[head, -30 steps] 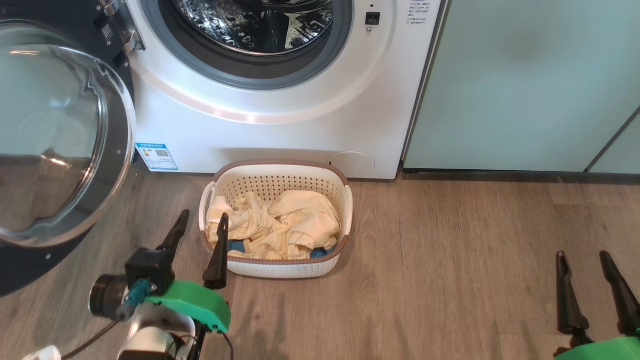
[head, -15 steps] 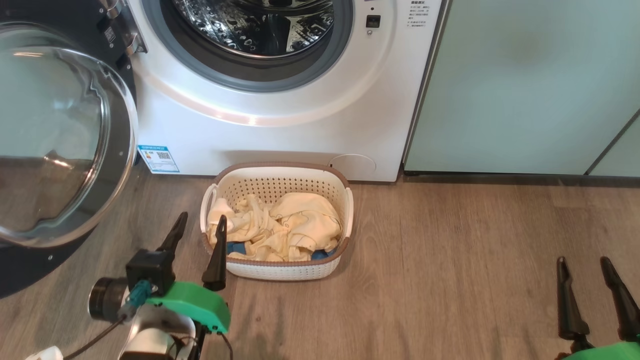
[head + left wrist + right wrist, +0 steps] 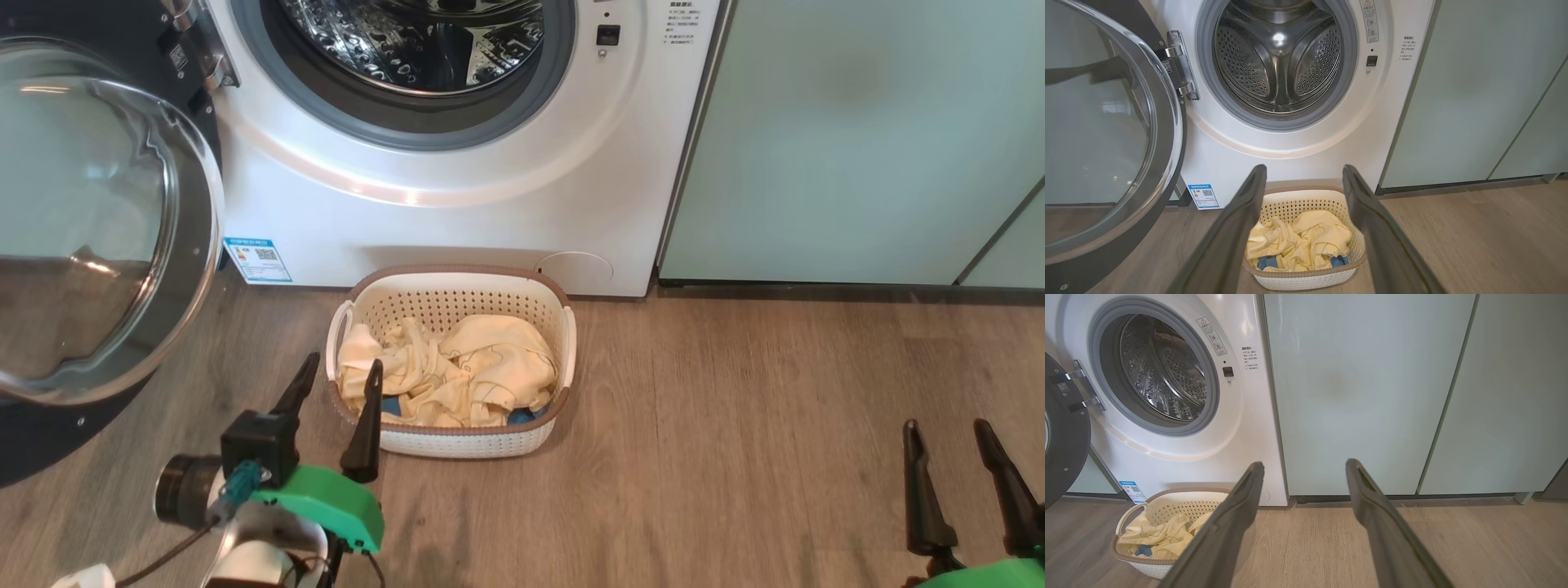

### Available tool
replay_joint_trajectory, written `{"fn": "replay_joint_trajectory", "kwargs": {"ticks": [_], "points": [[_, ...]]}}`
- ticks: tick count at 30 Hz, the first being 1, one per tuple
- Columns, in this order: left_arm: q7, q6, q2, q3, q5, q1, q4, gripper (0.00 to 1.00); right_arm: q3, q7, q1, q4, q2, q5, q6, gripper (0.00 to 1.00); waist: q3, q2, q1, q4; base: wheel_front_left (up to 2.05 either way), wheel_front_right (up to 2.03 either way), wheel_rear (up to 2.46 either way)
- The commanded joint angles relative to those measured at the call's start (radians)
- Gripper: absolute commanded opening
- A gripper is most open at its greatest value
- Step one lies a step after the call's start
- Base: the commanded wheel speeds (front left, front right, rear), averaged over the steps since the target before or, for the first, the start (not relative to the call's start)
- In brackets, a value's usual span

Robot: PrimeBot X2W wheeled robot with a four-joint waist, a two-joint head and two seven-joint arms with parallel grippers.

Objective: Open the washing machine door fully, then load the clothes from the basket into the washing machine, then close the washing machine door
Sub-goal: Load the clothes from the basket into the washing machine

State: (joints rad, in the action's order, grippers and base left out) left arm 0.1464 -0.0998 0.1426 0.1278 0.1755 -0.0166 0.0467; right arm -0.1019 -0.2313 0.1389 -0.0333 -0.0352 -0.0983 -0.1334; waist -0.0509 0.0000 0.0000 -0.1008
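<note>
The left fingers (image 3: 365, 429), spread apart and empty, hover at the near left corner of the basket (image 3: 451, 441). It holds the clothes (image 3: 490, 359) and sits just in front of the washing machine (image 3: 457, 220). The door (image 3: 82, 245) stands open left of the basket, and the right fingers (image 3: 921, 490), also apart, hang well to its right.

Head view downward, wrist views low, forward; basket (image 3: 457, 442) common to all.
</note>
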Motion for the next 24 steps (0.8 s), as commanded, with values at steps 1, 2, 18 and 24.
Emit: {"fn": "replay_joint_trajectory", "kwargs": {"ticks": [1,2,18,24], "points": [[0.0,-0.003,0.021,-0.035,-0.013,-0.023,-0.039,1.0,0.021,-0.002,-0.026,0.03,-0.015,-0.004,0.003,1.0,0.0,0.0,0.0,0.0,0.95,-0.95,0.0],[-0.002,-0.003,0.023,-0.033,-0.014,-0.024,-0.042,1.0,0.022,-0.002,-0.026,0.03,-0.015,-0.005,0.003,1.0,-0.001,0.0,0.0,-0.001,1.09,-1.09,0.0],[-0.003,-0.02,0.036,-0.024,-0.02,-0.052,-0.051,1.0,0.022,-0.009,-0.04,0.02,-0.015,-0.017,0.003,1.0,-0.027,0.0,0.0,0.004,1.57,-1.55,-0.02],[0.002,-0.017,0.037,-0.022,-0.008,-0.053,-0.045,1.0,0.022,-0.012,-0.047,0.018,-0.015,-0.015,0.003,1.0,-0.03,0.0,0.0,0.006,0.43,-0.43,0.0]]}}
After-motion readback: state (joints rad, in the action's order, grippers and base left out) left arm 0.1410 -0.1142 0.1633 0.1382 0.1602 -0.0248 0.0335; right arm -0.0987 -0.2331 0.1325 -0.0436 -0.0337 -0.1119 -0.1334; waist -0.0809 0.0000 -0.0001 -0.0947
